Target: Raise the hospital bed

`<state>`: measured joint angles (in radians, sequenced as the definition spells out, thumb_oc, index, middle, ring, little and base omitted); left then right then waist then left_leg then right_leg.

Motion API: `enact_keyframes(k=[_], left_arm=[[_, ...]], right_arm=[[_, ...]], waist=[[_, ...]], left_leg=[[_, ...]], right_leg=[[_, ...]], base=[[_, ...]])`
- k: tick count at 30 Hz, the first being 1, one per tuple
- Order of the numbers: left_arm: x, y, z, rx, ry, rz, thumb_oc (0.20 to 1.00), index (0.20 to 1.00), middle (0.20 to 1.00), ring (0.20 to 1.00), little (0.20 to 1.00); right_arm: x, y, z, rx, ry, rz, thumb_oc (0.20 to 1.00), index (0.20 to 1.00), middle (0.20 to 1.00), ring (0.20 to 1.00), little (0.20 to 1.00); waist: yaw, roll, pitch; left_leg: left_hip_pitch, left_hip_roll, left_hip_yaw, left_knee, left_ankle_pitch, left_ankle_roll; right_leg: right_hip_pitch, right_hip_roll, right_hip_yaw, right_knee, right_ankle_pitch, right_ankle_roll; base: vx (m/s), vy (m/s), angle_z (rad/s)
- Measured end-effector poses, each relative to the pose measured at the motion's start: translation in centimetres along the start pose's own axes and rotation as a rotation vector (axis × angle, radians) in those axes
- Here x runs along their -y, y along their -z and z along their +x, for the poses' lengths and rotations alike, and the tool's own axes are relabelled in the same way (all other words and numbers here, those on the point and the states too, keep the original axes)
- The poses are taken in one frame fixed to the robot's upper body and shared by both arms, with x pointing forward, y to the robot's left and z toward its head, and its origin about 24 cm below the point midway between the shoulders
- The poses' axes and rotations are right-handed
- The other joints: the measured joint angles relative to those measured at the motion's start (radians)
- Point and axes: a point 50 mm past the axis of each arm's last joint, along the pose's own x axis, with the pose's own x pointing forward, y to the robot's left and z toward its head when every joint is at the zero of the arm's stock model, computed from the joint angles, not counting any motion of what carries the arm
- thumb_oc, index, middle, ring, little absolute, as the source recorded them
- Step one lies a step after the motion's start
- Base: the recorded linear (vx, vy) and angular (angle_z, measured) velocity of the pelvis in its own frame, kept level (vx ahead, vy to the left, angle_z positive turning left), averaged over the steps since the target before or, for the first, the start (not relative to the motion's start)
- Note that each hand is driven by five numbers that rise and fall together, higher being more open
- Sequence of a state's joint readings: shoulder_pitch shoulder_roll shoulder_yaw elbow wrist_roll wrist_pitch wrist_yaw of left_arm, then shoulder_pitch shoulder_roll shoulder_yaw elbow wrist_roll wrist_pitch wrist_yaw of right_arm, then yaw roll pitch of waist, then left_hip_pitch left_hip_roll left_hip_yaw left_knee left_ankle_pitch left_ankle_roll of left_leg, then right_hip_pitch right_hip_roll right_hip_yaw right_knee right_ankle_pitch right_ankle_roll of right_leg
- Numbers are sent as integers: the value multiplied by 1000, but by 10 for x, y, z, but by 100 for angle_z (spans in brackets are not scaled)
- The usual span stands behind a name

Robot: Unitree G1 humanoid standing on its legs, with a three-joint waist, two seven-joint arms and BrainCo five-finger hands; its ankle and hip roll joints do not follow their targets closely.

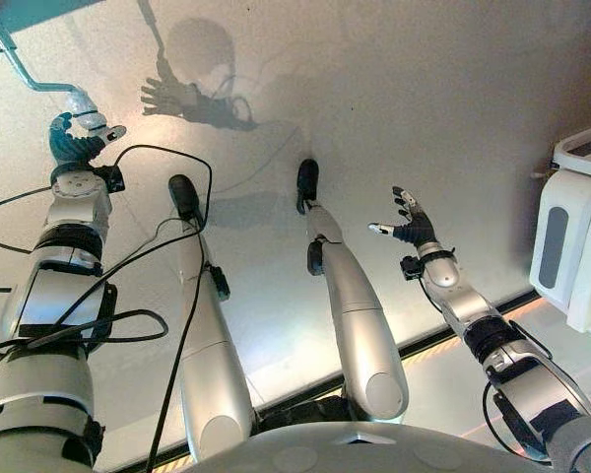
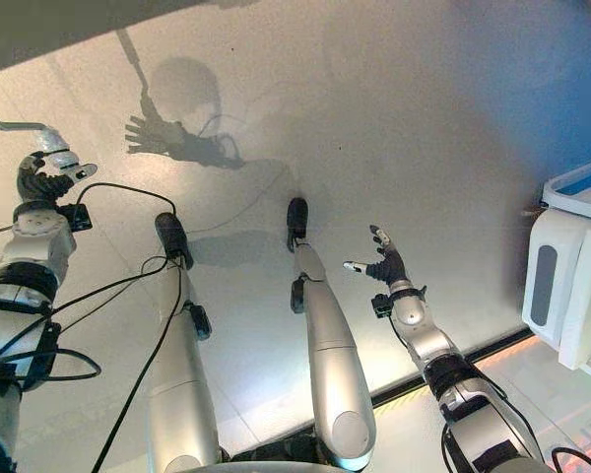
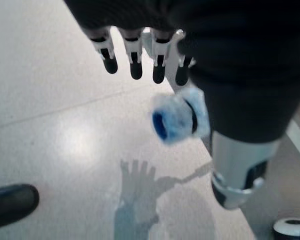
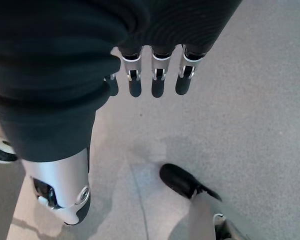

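Crank handle: the bed's metal crank [image 1: 20, 67] is my landmark. I see it as a bent silver rod coming down from the far left corner of the left eye view, ending in a pale knob [image 1: 82, 102]. In the left wrist view the knob [image 3: 177, 119] shows as a light cylinder with a blue end face.

Left hand: my left hand [image 1: 77, 141] sits right at the knob end of the crank. From the head views the dark fingers look open beside the grip, with a silver fingertip poking out just beside the knob. In the left wrist view the fingers [image 3: 135, 55] hang in a row just above the knob, held straight, and the thumb lies alongside. I read it as open beside the knob, though contact under the fingers is partly hidden.

Right hand: my right hand [image 1: 406, 226] is well apart from the crank, far across to the robot's right, held up over bare floor. Its fingers are spread and relaxed, thumb out to the side, holding nothing. In the right wrist view the fingers [image 4: 158, 80] hang straight with only floor past them.

Bed end: a white panel with a grey inset [image 1: 569, 246] stands at the right edge, far from the crank and beyond the right hand.

Floor: pale speckled floor [image 1: 394, 89] lies under everything, with a dark strip [image 1: 453, 335] crossing it on the near right.
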<state>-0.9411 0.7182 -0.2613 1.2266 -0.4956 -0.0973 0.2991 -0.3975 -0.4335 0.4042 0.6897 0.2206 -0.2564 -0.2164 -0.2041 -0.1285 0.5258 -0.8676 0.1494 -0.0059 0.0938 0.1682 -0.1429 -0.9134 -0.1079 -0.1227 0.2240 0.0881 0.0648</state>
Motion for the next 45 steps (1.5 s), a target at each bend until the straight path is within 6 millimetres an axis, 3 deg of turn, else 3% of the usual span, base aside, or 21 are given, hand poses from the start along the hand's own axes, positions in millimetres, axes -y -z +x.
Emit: enact_keyframes(k=[17,22,23,33,42,45], left_arm=[[25,2,-6,-27,53,-117,1000,1000,1000,1000,1000],[31,-3,-7,-31,56,-262,1000,1000,1000,1000,1000],[33,-6,-8,-33,59,-357,1000,1000,1000,1000,1000],[41,-5,-15,-48,71,-645,1000,1000,1000,1000,1000],[43,-3,-17,-52,79,-664,1000,1000,1000,1000,1000],[35,-1,-15,-50,68,-649,1000,1000,1000,1000,1000]], right_arm=[[0,1,-1,-5,-2,-1,1000,1000,1000,1000,1000],[-2,2,-1,-10,-10,-4,1000,1000,1000,1000,1000],[-3,4,-3,-15,-11,-1,1000,1000,1000,1000,1000],[-6,14,-10,-49,-30,-5,1000,1000,1000,1000,1000],[-5,18,-12,-67,-34,-11,1000,1000,1000,1000,1000],[-3,21,-14,-81,-33,-19,1000,1000,1000,1000,1000]], waist=[[0,-2,-1],[0,-26,-1],[2,-31,-2],[2,-32,-2],[2,-32,-2],[2,-32,-2]], left_leg=[[0,1,0,-3,1,-1],[0,1,0,-6,1,-1],[-1,1,0,-7,1,-1],[-3,0,-2,-8,1,-1],[-3,0,-3,-8,1,-1],[-3,0,-4,-8,1,-1]], right_leg=[[0,2,0,-3,0,0],[-1,2,0,-6,-2,3],[-1,2,-1,-6,-2,4],[-1,1,-4,-8,-3,5],[-1,1,-4,-7,-4,6],[-1,0,-5,-6,-1,3]], base=[[0,0,0],[0,0,0],[0,0,0],[0,0,0],[0,0,0],[0,0,0]])
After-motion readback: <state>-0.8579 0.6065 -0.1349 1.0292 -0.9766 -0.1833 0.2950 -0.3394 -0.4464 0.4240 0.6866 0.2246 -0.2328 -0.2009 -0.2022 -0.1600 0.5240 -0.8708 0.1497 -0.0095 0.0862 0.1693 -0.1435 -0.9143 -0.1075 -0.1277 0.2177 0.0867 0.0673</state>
